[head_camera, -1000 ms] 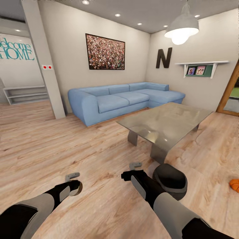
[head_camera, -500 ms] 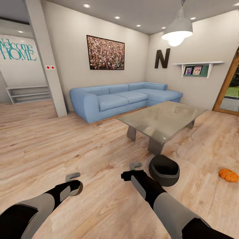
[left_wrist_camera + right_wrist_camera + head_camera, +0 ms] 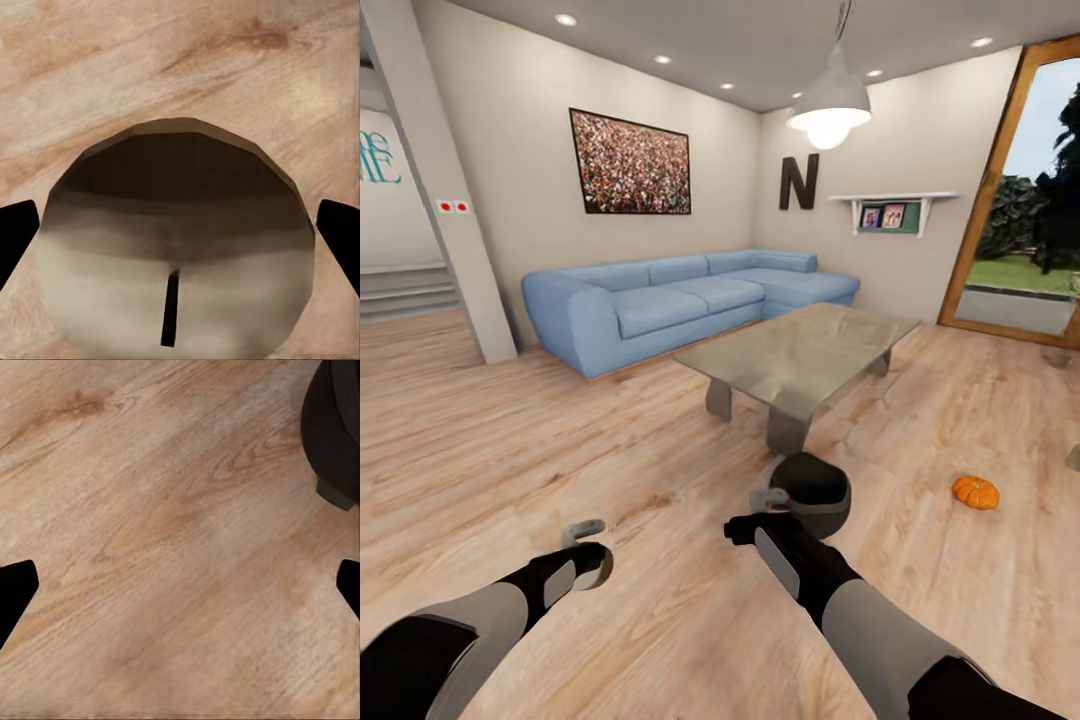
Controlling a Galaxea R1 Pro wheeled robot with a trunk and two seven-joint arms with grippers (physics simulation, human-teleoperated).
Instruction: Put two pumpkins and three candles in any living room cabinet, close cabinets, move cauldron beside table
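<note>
Swinging right, my head view has slid the sofa [image 3: 660, 300] and glass table [image 3: 800, 355] leftward and brought a glass door [image 3: 1025, 190] into sight. My arms hang low over the wood floor [image 3: 510, 440], posed as before. My left gripper [image 3: 588, 548] is pinching a candle [image 3: 176, 255]; the left wrist view has its dark end and wick between my two fingertips [image 3: 15, 232]. My right gripper [image 3: 760, 512] is spread wide with nothing between the fingers, bare planks beneath it. The black cauldron [image 3: 812, 493] sits on the floor just beyond that gripper, near the table's closest corner. A pumpkin [image 3: 975, 492] lies on the floor well to the right, apart from both grippers.
</note>
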